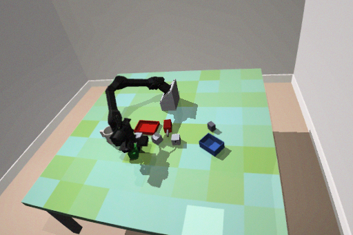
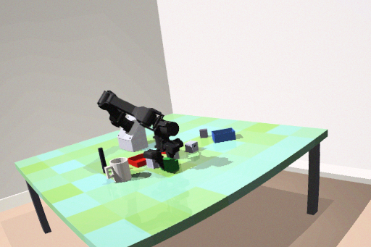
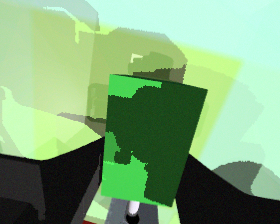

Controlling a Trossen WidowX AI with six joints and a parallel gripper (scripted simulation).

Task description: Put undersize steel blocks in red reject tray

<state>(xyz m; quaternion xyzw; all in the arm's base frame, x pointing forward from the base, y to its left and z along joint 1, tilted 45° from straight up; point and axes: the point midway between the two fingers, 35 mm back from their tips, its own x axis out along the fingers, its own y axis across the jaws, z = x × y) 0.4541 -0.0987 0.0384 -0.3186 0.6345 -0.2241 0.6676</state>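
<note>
From here the black arm arches out over the desk (image 1: 225,185) (image 2: 145,204) and bends down, its jaws (image 1: 135,146) (image 2: 169,158) pinching the green block-shaped GO gauge (image 1: 133,153) (image 2: 171,164) (image 3: 156,135), its pin pointing at a grey steel block (image 1: 138,136) (image 2: 151,164) (image 3: 118,212).
</note>
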